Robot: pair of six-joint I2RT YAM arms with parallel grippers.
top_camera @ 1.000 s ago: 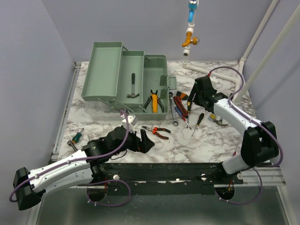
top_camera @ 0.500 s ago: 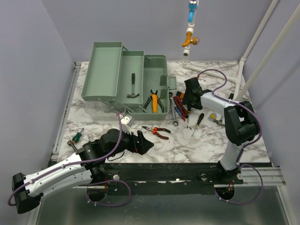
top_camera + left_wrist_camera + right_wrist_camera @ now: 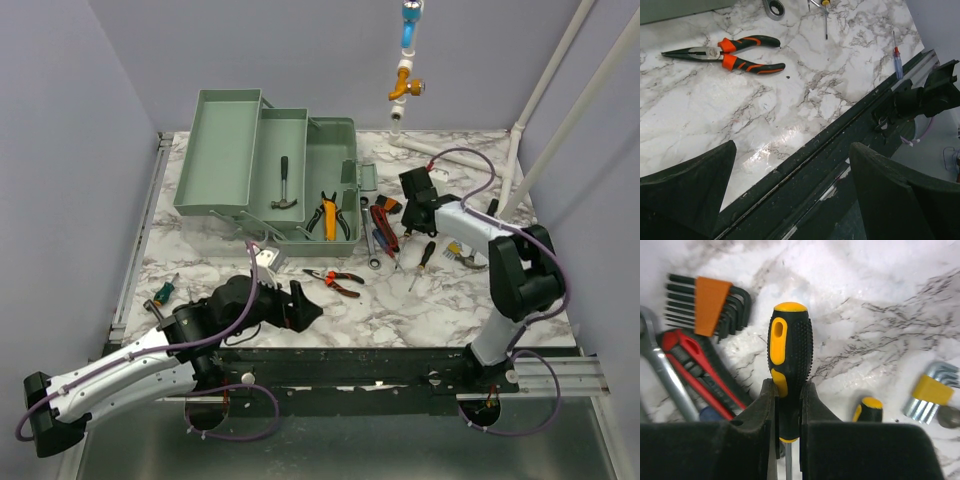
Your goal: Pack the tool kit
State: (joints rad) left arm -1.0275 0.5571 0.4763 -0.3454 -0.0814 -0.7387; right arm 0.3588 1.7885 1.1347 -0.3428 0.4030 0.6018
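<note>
Packing looks barely begun: right gripper (image 3: 787, 405) clenched on the yellow-black screwdriver (image 3: 790, 345) between its fingers, left gripper (image 3: 792, 155) spread empty, orange pliers (image 3: 730, 52) beyond its fingertips, only hammer (image 3: 284, 185) and yellow pliers (image 3: 329, 215) inside toolbox (image 3: 330, 135).

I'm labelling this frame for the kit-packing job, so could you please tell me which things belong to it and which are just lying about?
Job: green toolbox, hammer and yellow pliers inside it, orange pliers, yellow-black screwdriver in the right gripper, orange hex-key set, red knife, green screwdriver.
Lying about: hanging valve pipe, white pipes, black rail.
</note>
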